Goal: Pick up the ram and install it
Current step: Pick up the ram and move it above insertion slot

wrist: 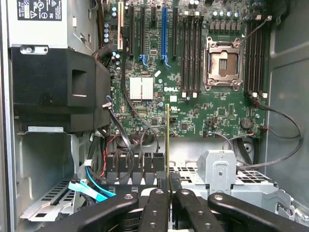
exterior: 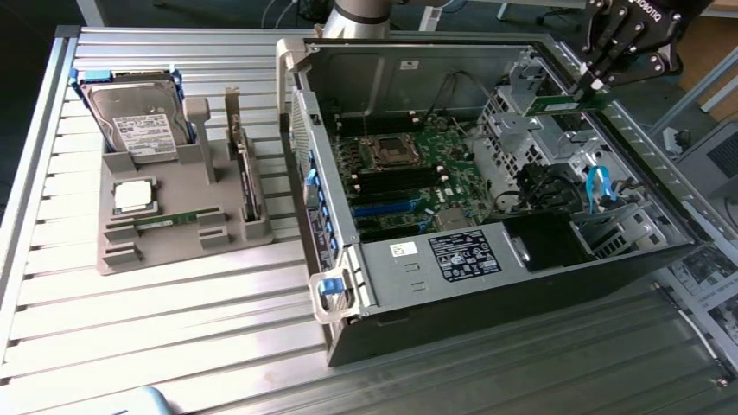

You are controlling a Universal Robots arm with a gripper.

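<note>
Green ram (exterior: 562, 105): gripped edge-on, raised near the rim of the case (exterior: 346, 73), exterior view's right.
End effector (exterior: 592, 85): narrowed upon the ram.
Motherboard (wrist: 193, 111): lay exposed inside the open-sided case.

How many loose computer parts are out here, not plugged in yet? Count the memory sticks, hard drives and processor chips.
RAM stick: 2, one in the end effector, one in the grey holder
Hard drive: 1
Processor chip: 1
Total: 4
</note>
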